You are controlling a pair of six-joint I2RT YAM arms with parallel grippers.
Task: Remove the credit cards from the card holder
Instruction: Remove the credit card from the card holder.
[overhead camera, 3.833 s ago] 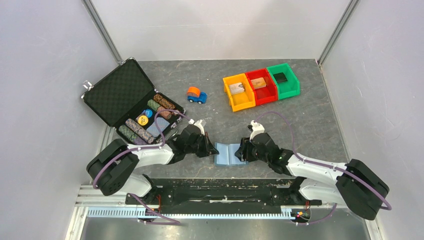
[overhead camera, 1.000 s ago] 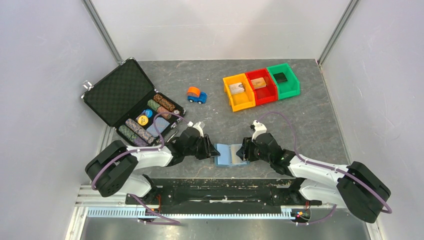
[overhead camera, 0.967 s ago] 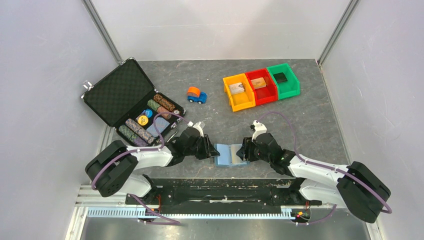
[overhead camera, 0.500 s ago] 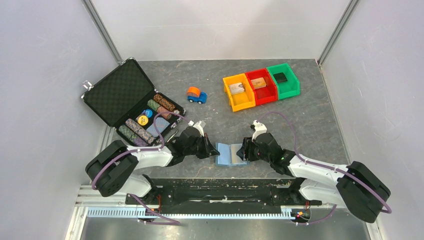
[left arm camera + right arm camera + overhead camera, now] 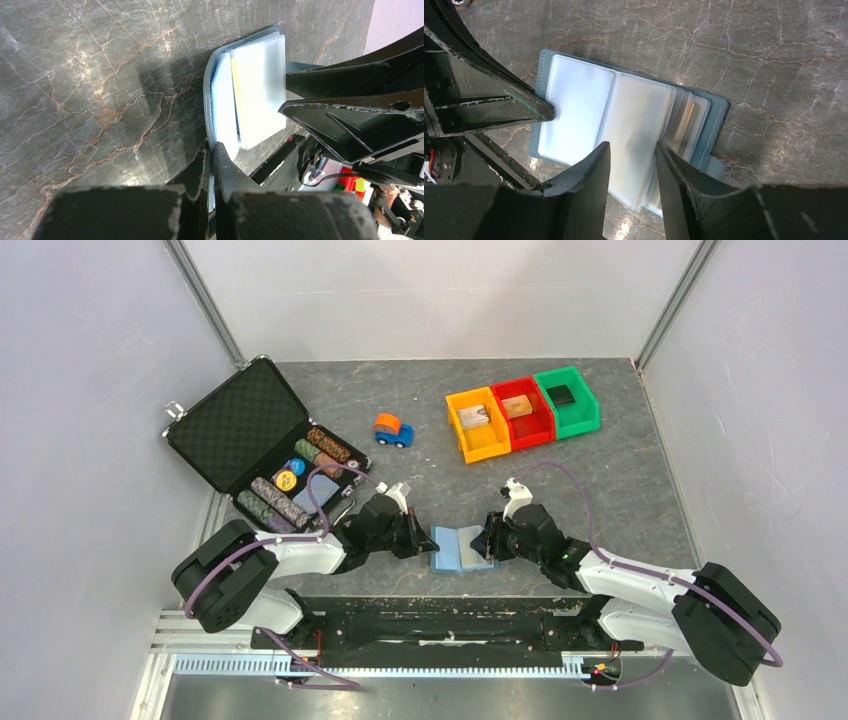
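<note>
The light-blue card holder (image 5: 458,549) lies open on the table between the arms, its clear inner sleeves showing in the right wrist view (image 5: 579,107). A thin tan edge of a credit card (image 5: 689,122) shows in the sleeves of its right half, and as a yellow sliver in the left wrist view (image 5: 235,92). My left gripper (image 5: 425,540) is shut on the holder's left edge (image 5: 212,150). My right gripper (image 5: 488,542) is open just above the right half, its jaws (image 5: 633,152) astride a clear sleeve without gripping it.
An open black case (image 5: 235,425) with poker chips stands at the left. A blue-and-orange toy car (image 5: 393,429) sits behind the holder. Orange (image 5: 489,450), red (image 5: 533,434) and green (image 5: 580,422) bins at the back right each hold a small flat piece.
My right gripper has shifted slightly back and up over the holder's right half. My left gripper keeps its hold on the left edge; the holder stays open in place.
</note>
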